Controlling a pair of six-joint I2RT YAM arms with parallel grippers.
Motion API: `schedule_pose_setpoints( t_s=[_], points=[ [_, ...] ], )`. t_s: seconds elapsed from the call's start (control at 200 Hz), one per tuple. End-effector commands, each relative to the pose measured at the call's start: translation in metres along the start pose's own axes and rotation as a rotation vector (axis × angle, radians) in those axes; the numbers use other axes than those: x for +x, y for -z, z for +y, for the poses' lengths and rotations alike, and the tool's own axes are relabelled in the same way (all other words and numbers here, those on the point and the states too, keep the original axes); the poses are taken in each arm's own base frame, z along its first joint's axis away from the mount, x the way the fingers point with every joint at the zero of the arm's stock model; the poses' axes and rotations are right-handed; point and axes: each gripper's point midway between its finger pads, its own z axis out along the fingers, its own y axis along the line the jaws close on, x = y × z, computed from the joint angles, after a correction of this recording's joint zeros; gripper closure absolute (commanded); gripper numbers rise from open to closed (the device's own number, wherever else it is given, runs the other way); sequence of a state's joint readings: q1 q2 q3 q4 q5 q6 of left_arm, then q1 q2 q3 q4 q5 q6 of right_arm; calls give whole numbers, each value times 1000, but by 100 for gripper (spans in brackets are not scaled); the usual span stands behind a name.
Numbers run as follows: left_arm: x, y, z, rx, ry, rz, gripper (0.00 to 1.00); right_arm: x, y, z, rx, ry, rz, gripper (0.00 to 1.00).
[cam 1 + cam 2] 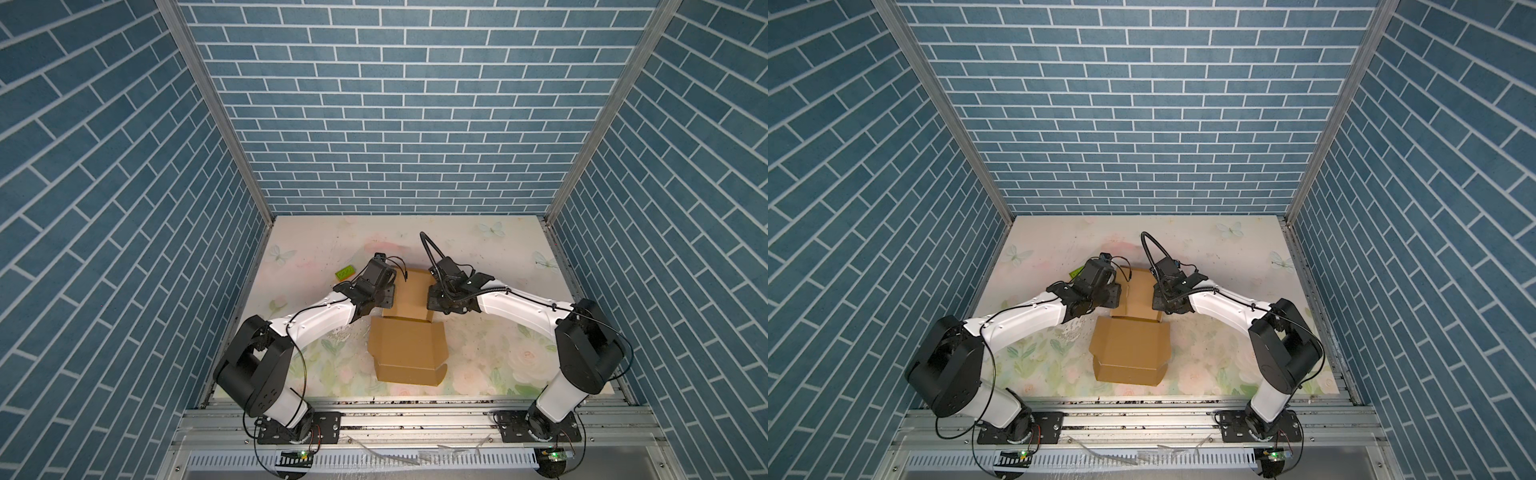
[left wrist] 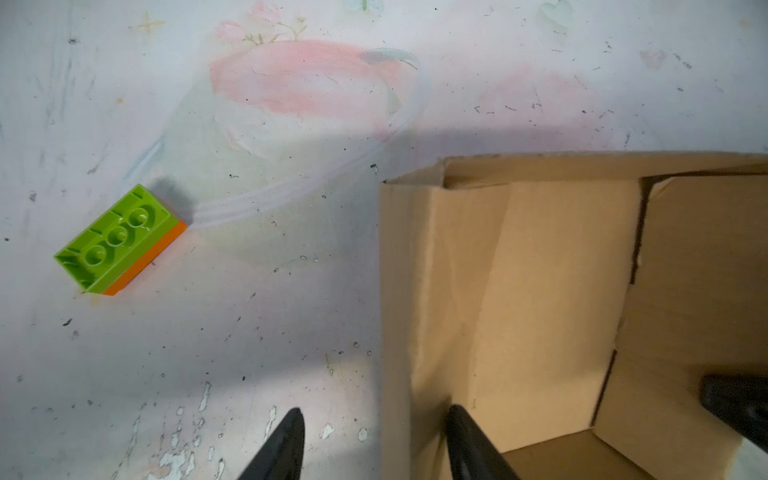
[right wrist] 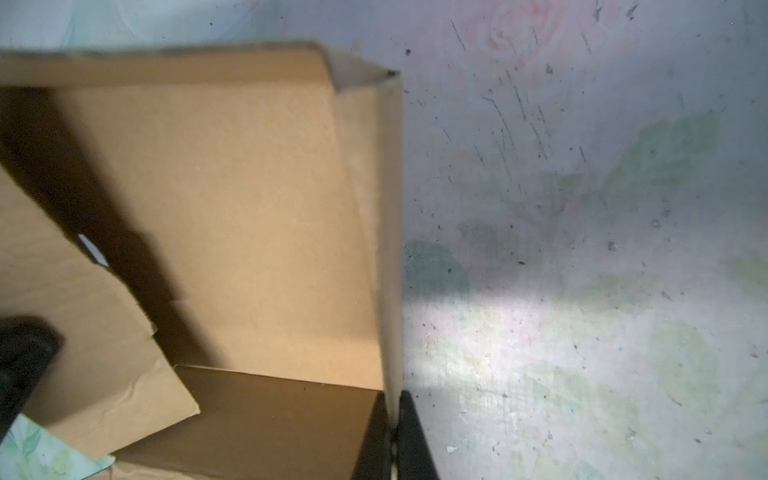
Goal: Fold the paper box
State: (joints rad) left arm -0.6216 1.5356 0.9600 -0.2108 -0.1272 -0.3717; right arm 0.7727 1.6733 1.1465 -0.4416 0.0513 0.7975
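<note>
I am clenching my right jaws on the right wall of the paper box (image 3: 249, 208), pinching its upper edge. My left jaws are standing released astride the left wall, one finger (image 2: 284, 444) outside and the other inside. The box is lying open in the middle of the surface (image 1: 478, 257), with its lid panel reaching toward the edge by my bases. A green brick (image 2: 120, 241) is sitting apart, toward the left edge.
</note>
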Motion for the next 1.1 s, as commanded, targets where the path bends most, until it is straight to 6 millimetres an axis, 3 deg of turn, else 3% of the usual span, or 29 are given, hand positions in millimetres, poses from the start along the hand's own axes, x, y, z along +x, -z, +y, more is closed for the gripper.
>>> schedule_pose_setpoints(
  t_s=[0.0, 0.205, 0.67, 0.95, 1.095],
  points=[
    [-2, 1, -9, 75, 5, -7, 48, -5, 11, 9, -47, 31, -29, 100],
    [1, -7, -12, 68, -10, 29, 61, -6, 13, 9, -49, 39, -41, 100],
    [16, -22, -3, -168, -159, 108, 81, 1, 14, 10, -54, 64, -1, 100],
    [29, -18, 2, -295, -202, 174, 87, 11, 13, 4, -3, 90, 81, 100],
    [47, -18, -12, -290, -220, 233, 87, 19, 16, 2, 16, 91, 136, 100]
  ],
)
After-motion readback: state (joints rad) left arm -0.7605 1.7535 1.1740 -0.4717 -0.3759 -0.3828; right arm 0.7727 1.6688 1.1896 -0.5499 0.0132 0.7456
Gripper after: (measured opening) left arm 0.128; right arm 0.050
